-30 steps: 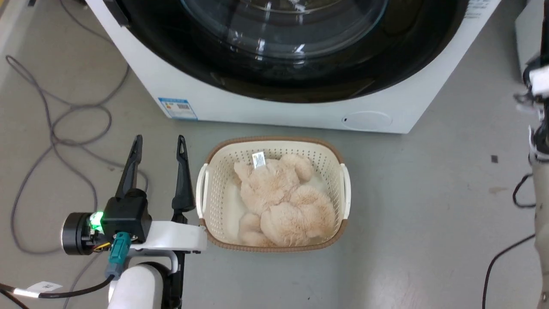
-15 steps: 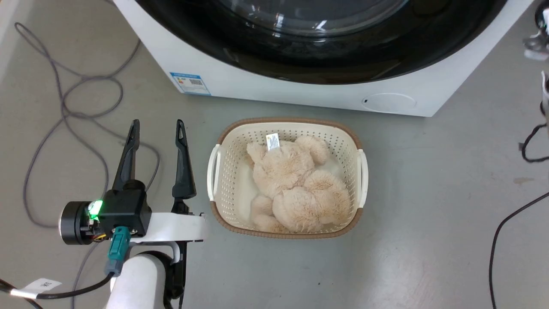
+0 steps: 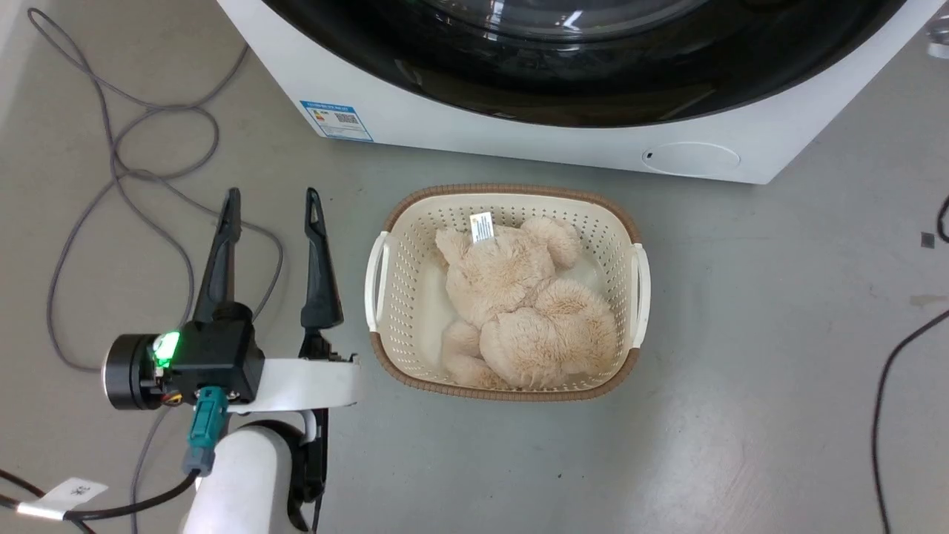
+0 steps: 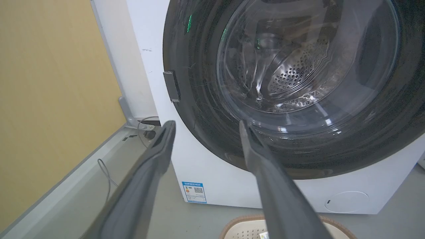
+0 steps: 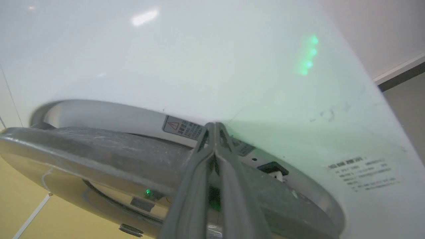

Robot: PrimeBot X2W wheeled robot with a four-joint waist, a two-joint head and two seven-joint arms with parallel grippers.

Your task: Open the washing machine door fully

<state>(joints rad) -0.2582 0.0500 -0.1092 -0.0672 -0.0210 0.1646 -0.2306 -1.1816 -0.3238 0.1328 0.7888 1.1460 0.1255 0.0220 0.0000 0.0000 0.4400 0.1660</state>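
At washing machine front: washing machine door hinged, rigid, probably heavy, glass likely slippery; best hold judged at latch-side rim. Right hand pressed together, tips at rim gap. Left hand spread wide above floor.

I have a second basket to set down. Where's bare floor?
Bare floor right of the basket, up to the black cable, and on its near side. Crowded left: grey cable loops and the left gripper. Narrow strip before the washing machine.
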